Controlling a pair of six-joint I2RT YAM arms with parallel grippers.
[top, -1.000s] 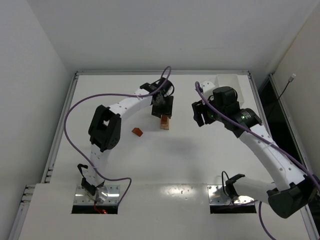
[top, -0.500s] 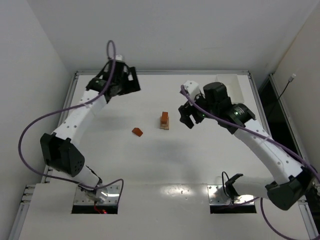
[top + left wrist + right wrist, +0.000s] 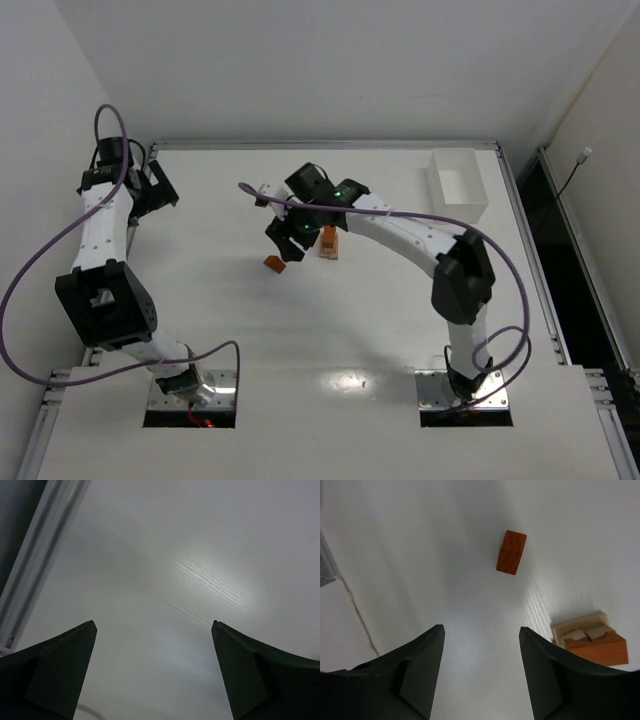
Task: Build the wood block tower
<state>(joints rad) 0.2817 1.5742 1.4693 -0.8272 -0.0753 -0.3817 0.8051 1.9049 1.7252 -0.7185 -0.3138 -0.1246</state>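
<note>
The tower (image 3: 328, 241) stands mid-table, a short stack of tan and reddish-orange wood blocks; in the right wrist view the tower (image 3: 590, 641) shows a tan base and an orange piece at the lower right. A loose reddish-orange block (image 3: 273, 264) lies to its left and appears ahead of the fingers as the block (image 3: 511, 552). My right gripper (image 3: 284, 240) hovers between the two, and the right gripper (image 3: 480, 627) is open with nothing in it. My left gripper (image 3: 153, 190) is far off at the table's left edge; the left gripper (image 3: 154, 622) is open over bare table.
A white rectangular box (image 3: 457, 180) sits at the back right. The table's raised rail (image 3: 40, 555) runs close beside the left gripper. The right arm (image 3: 400, 230) stretches across behind the tower from the right.
The left gripper let go at the tower, opened wide and swung out to the far left edge. The right arm swept left past the tower to hover by the loose orange block.
</note>
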